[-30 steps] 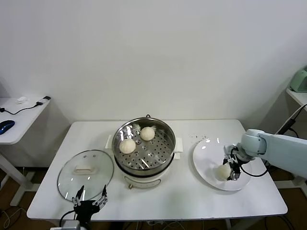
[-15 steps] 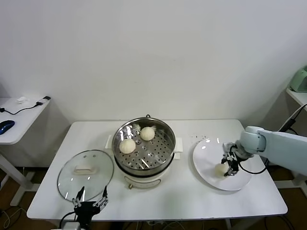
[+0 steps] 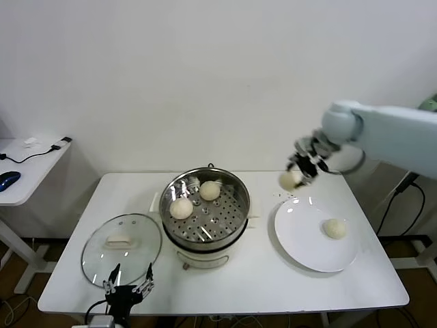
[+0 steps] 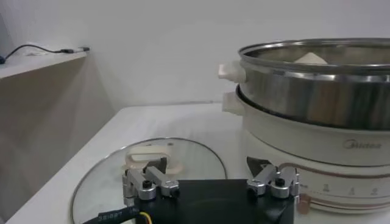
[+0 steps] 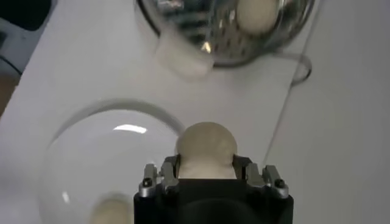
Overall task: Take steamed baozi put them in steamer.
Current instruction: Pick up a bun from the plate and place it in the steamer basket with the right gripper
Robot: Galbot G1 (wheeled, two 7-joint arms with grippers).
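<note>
While our right gripper (image 3: 295, 178) held a baozi (image 3: 289, 180) by its sides, fingers (image 5: 159, 176) narrowed on it, we judged it soft, light, easily dented; left gripper (image 3: 128, 283) waited wide-fingered by the lid (image 3: 121, 247).

A big white wall (image 3: 205, 75) fills the back of the room. In front of it stands a white table (image 3: 225, 287) with a smooth top. Off to one side is a smaller white desk (image 3: 27, 171) against the wall. A blue mouse (image 3: 8, 180) lies on it, and a black cable (image 3: 37, 154) runs across it. Under the desk the floor (image 3: 10, 290) is brown, with cords lying on it.
</note>
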